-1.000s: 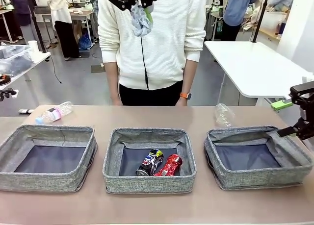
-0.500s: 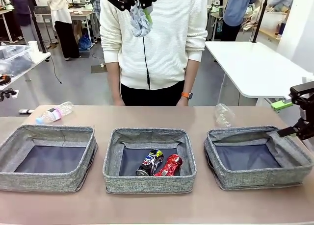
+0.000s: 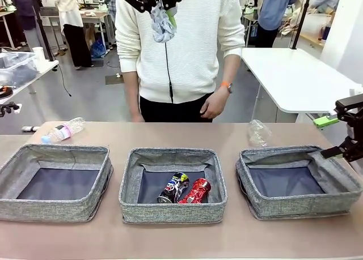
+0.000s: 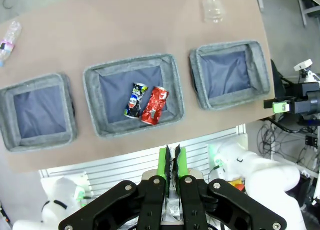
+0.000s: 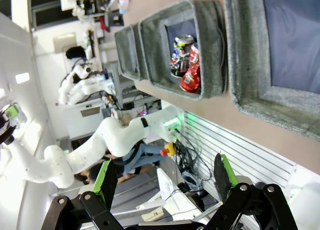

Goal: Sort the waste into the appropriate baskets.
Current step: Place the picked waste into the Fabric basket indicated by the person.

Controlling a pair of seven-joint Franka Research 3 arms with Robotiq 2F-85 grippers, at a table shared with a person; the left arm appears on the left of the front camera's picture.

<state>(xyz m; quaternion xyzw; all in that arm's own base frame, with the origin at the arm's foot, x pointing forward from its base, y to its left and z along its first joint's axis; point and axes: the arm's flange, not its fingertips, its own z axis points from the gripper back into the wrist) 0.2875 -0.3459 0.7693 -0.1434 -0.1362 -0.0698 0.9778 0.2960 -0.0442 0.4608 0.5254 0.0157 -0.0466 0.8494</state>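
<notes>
- Front view: left gripper [image 3: 163, 5], raised high, is clamped on the top of the paper wad [image 3: 163, 26].
- Wad looks light, soft and crushable.
- Right gripper [image 3: 333, 136]: fingers apart, empty.

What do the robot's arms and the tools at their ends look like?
The arms are smooth, rounded white tubes with bulging joints, as the left arm shows. The left tool and right tool are alike: black angular linkages with silver bolts, ending in two bright green fingers faced with black pads.
</notes>
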